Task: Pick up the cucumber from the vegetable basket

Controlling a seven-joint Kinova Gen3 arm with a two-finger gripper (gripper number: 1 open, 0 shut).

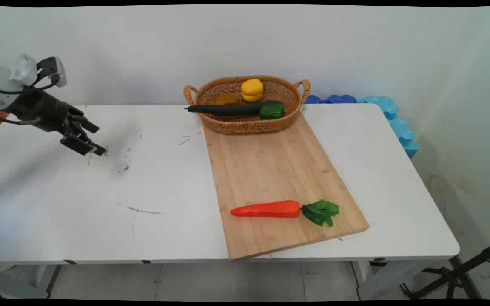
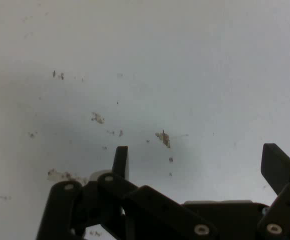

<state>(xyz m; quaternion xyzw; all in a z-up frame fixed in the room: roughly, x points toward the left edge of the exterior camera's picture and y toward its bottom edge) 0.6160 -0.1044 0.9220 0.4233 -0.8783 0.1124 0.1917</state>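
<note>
My tool (image 1: 94,138) hangs over the scuffed surface (image 1: 100,204), fingers (image 2: 120,161) spread apart, gripping nothing. Well off toward three o'clock a carrot (image 1: 266,209) lies on the cutting board (image 1: 270,170), a basket (image 1: 247,121) at its far end.

Table (image 1: 79,204) showing smooth white top w/ scuffs; board (image 1: 270,170) looking like matt pale wood; basket (image 1: 249,123) showing woven wicker; carrot (image 1: 266,209) shining like glossy plastic; gripper (image 1: 93,138) showing matt black.

White table (image 1: 58,212) against a plain white wall (image 1: 143,42), tiled floor (image 1: 228,282).
</note>
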